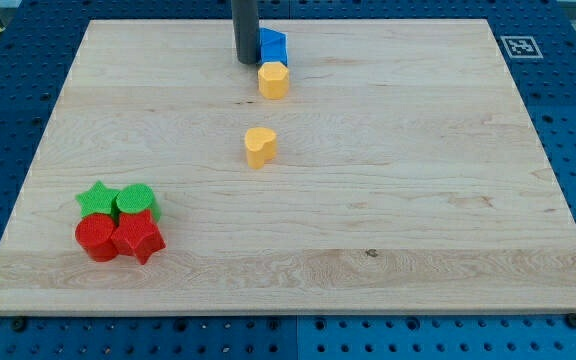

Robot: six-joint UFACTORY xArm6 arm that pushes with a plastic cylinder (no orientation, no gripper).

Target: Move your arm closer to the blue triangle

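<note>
Rod [246,30] comes down from the view's top and its lower end, my tip [247,62], rests on the table [418,200] just to the view's left of the blue triangle [273,45]. Tip and triangle look to be touching or very nearly so; the rod hides the triangle's left edge, so I cannot tell which. There is no hand on this arm, only the plain rod, so nothing is held.

The blue triangle sits near the table's top edge, a little left of the table's middle line. Taking it as the landmark: a yellow hexagon [273,80] lies directly below it, touching or just beside its lower edge. A yellow heart [259,146] lies further below it, well apart and slightly to the view's left.

Far below and to the left of the triangle, near the table's bottom-left corner, four blocks are packed together: a green star [97,198] and a green cylinder [136,200] side by side, with a red cylinder [96,238] and a red star [138,238] just below them, all touching.
</note>
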